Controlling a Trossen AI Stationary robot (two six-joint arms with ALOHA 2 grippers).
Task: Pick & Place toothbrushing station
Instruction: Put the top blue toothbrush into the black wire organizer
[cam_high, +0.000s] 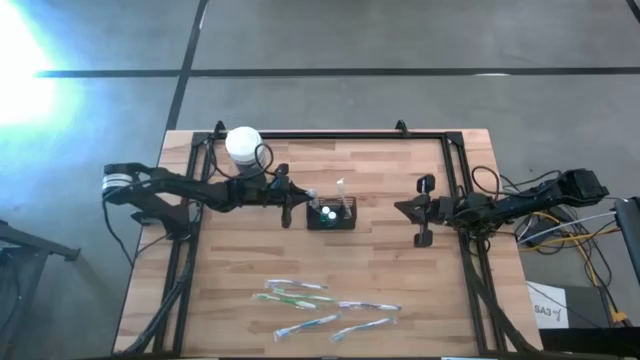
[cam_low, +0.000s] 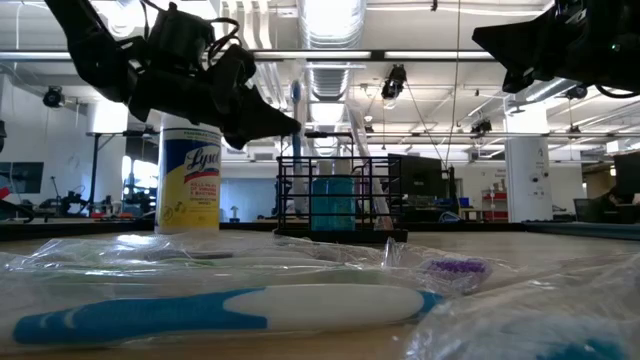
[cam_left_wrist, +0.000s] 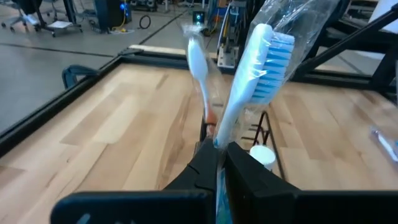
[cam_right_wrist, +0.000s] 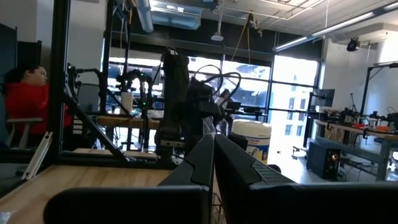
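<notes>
The toothbrushing station is a black wire-mesh caddy (cam_high: 331, 216) (cam_low: 335, 200) standing on the wooden table at mid-table. It holds two teal tubes and an upright white toothbrush (cam_left_wrist: 196, 57). My left gripper (cam_high: 293, 202) (cam_left_wrist: 219, 152) reaches in from the table's left, just short of the caddy. It is shut on a plastic-wrapped blue and white toothbrush (cam_left_wrist: 258, 68). My right gripper (cam_high: 402, 208) (cam_right_wrist: 213, 149) hangs shut above the table, to the right of the caddy, touching nothing. My left gripper pinches the wrapped toothbrush's handle (cam_left_wrist: 221, 134) between its two fingers, wrapper and all. The fingers come roughly level from the table's left. The brush runs on past the fingertips, slanting up with its bristle head (cam_left_wrist: 277, 53) highest. The handle's lower end shows below the fingers, down in the caddy.
A white-lidded wipes jar with a yellow label (cam_high: 243, 144) (cam_low: 190, 180) stands behind the left gripper, toward the far edge. Several wrapped toothbrushes (cam_high: 320, 305) (cam_low: 220, 305) lie near the table's near edge. Black frame rails (cam_high: 330, 135) run along the table's far and side edges.
</notes>
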